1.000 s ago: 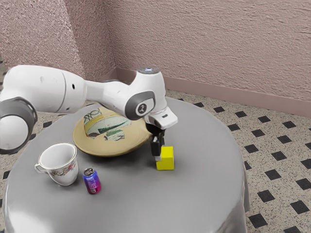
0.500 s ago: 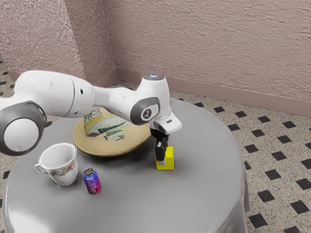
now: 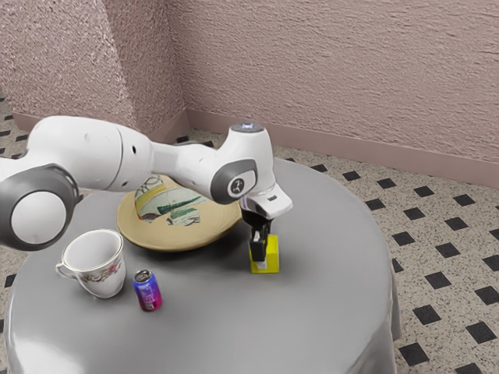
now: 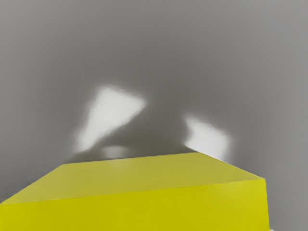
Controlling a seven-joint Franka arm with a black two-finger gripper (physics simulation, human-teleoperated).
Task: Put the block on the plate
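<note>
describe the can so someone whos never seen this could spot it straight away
On the round grey table, find the white flowered china cup. Just beside it, toward the exterior view's right, is a small blue-and-magenta cylindrical can. Unlike the cup, it has no handle; unlike the plain yellow block, it is round-sided.

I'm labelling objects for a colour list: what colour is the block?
The block is bright yellow, clearest in the wrist view.
</note>
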